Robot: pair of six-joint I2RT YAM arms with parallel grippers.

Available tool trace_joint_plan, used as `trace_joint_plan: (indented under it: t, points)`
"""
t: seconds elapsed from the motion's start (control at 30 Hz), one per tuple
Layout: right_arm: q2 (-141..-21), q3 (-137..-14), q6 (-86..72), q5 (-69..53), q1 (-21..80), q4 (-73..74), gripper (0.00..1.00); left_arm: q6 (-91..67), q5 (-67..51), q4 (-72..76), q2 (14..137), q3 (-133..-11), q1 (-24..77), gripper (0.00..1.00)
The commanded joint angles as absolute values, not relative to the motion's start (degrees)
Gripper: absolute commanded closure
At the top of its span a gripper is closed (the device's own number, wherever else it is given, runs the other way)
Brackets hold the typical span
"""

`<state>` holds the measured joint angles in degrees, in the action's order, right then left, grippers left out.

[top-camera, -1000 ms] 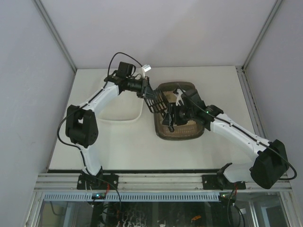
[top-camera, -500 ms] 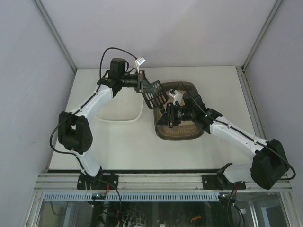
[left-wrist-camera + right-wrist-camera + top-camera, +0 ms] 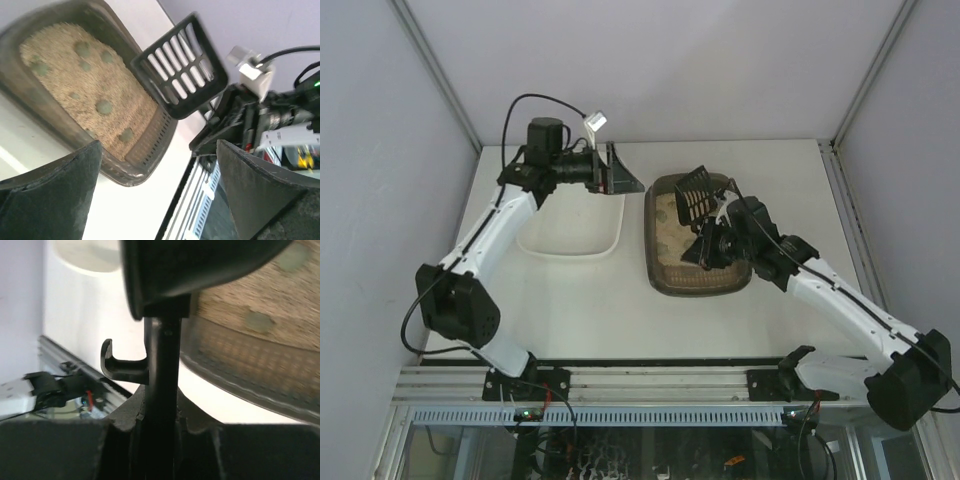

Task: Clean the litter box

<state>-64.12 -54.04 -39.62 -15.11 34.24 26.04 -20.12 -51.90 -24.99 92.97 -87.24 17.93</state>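
Observation:
The dark grey-brown litter box (image 3: 665, 283) lies right of centre, with beige litter and several grey-green clumps (image 3: 104, 106) in it. A black slotted scoop (image 3: 694, 196) hangs tilted over the box's far end. My right gripper (image 3: 706, 246) is shut on the scoop's handle (image 3: 162, 355) above the litter. In the left wrist view the scoop head (image 3: 180, 65) hovers over the litter box's edge. My left gripper (image 3: 620, 176) stands open and holds nothing, left of the box, with its fingers (image 3: 50, 200) wide apart.
A white plastic tray (image 3: 570, 232) sits left of the litter box, under the left arm. The tray (image 3: 85, 255) also shows at the top of the right wrist view. The table's black front edge and metal rail (image 3: 650, 385) run along the near side.
The scoop passed from my left gripper to my right. The left opened and rose. The right shut on the handle and now carries the scoop over the box.

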Motion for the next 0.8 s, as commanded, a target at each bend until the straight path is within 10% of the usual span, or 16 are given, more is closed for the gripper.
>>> trace_joint_plan:
  t: [0.0, 0.43, 0.77]
  points:
    - [-70.5, -59.8, -35.8, -9.7, 31.5, 43.2, 1.00, -25.8, -41.8, -20.2, 85.7, -85.8, 16.4, 0.00]
    - [-92.1, -75.9, -26.5, -10.3, 27.2, 57.6, 1.00, -43.3, -4.6, -16.2, 70.6, -68.0, 19.4, 0.00]
    - [-96.1, -80.5, -26.1, -18.3, 22.6, 70.8, 1.00, -55.8, 2.9, -15.1, 67.1, -57.9, 19.5, 0.00]
